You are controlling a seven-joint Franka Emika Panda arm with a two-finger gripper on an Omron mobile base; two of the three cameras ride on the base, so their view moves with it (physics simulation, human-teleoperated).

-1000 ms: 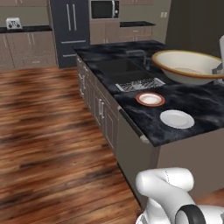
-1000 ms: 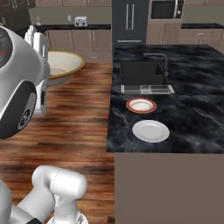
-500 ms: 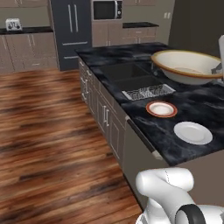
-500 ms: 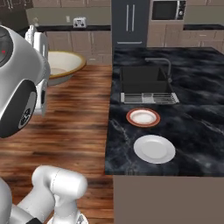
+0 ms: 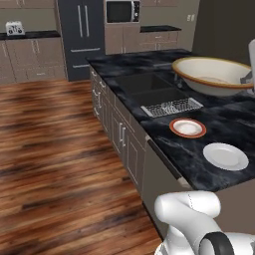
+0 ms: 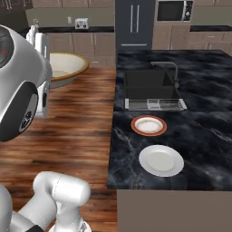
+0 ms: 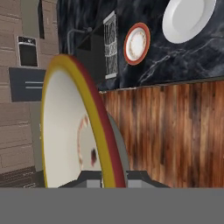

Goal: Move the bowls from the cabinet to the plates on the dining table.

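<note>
My gripper is shut on the rim of the wide cream bowl with the tan-brown rim. The bowl hangs in the air over the floor beside the dining table, seen large in both base views. On the black marble top lie the orange-red plate and, nearer the table's end, the white plate. Both plates are bare. The cabinet is out of view.
A dark sink with a faucet and a drain rack sits just beyond the orange-red plate. Wooden floor spreads to the left. A fridge, a microwave and lower cabinets line the back wall.
The base has driven, so the whole scene has shifted: the table's end and both plates now sit nearer and lower in the base views. The bowl stays in my grip.
</note>
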